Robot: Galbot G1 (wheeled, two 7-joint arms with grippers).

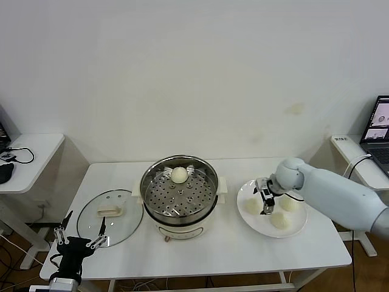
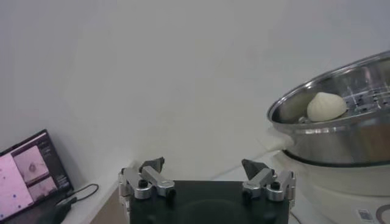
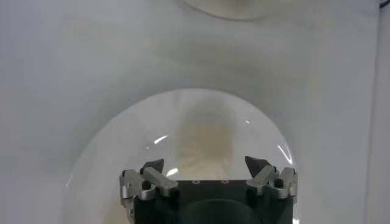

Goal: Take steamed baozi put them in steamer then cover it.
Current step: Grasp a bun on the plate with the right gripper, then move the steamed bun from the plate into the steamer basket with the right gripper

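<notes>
While one steamed baozi (image 1: pixel 179 175) sits in the steamer (image 1: pixel 180 193) at frame centre, three lie on the plate (image 1: pixel 271 208) at right; right gripper (image 1: pixel 267 202) spread empty among them; cover (image 1: pixel 110 216) lower left, left gripper (image 1: pixel 80 235) spread, idle

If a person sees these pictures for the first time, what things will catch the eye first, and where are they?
The shiny steamer stands at the middle of the table with one baozi on its perforated tray. To its right, the right gripper hangs open over a white plate among three more buns. The glass cover lies flat left of the steamer, with the open left gripper near the table's front-left edge.
</notes>
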